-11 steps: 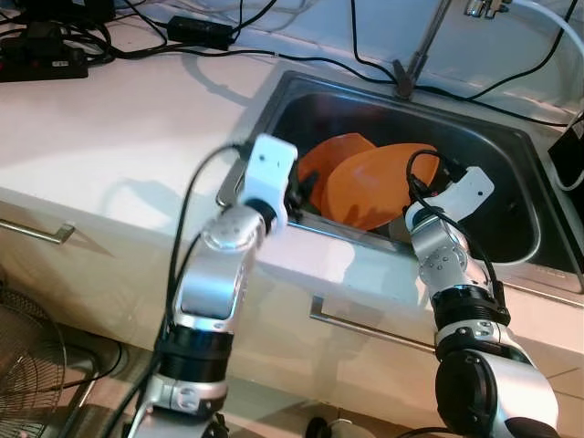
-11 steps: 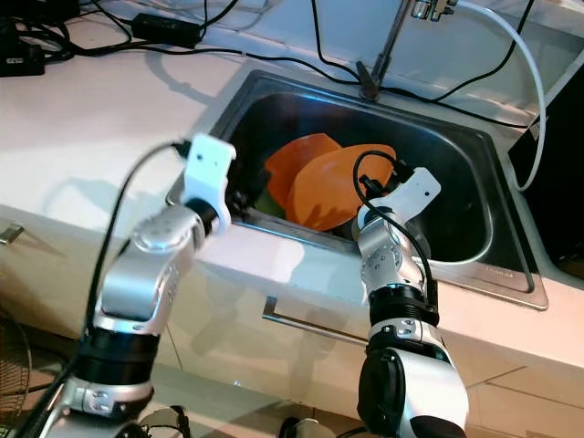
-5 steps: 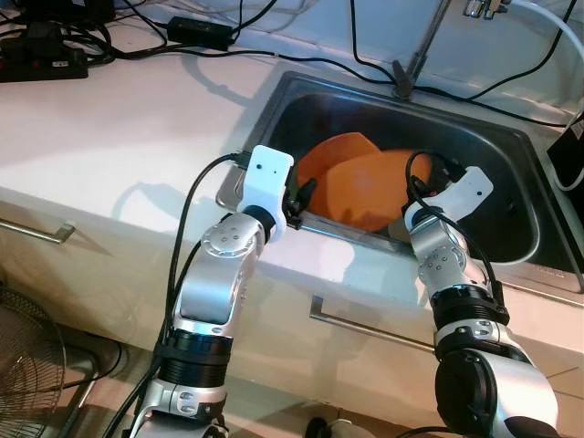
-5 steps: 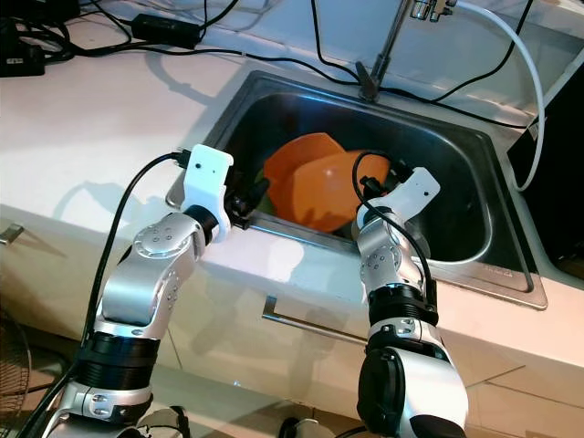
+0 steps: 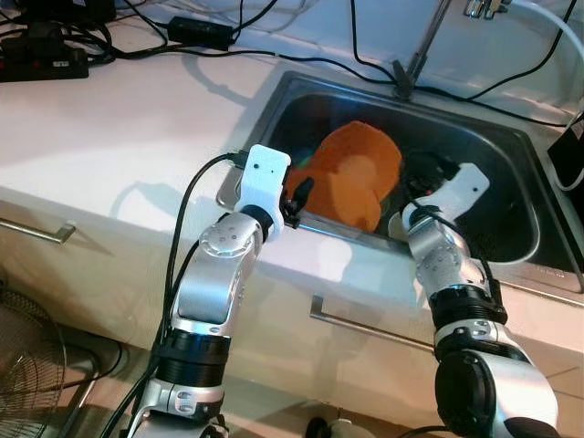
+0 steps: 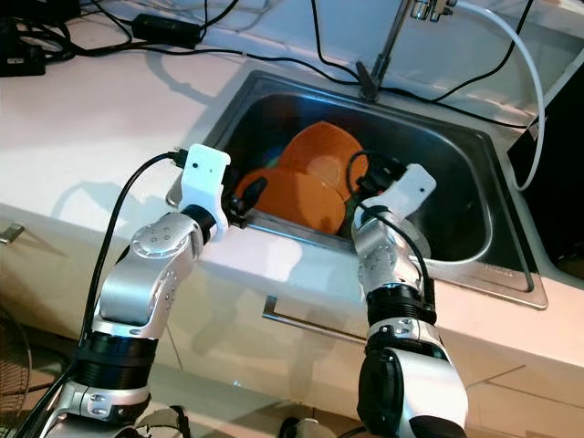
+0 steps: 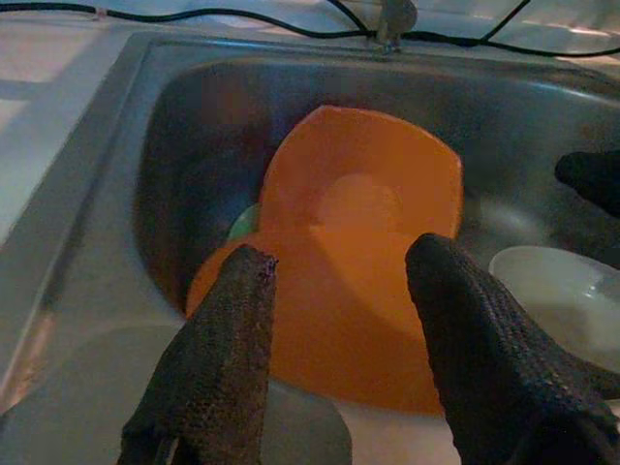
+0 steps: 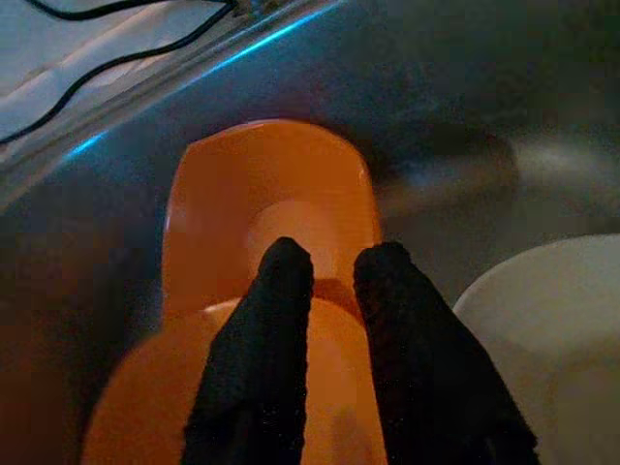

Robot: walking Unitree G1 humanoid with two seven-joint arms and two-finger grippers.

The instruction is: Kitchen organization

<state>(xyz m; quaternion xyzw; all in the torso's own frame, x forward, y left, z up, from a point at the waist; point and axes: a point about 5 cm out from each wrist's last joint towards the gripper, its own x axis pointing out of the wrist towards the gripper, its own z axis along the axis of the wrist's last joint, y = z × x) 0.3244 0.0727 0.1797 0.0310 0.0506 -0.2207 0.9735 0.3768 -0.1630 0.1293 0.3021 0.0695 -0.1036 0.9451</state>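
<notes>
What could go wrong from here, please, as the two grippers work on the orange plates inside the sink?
The right gripper is not holding the upper orange plate, which stands tilted, so it could slip and drop onto the lower orange plate or the white dish beside it. The left gripper, open, hovers at the sink's near rim and might knock against it.

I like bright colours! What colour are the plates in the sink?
Orange round plates, clearest in the left wrist view.

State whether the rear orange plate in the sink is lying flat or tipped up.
Tipped up. The rear orange plate stands on edge in the sink, behind the front orange plate.
</notes>
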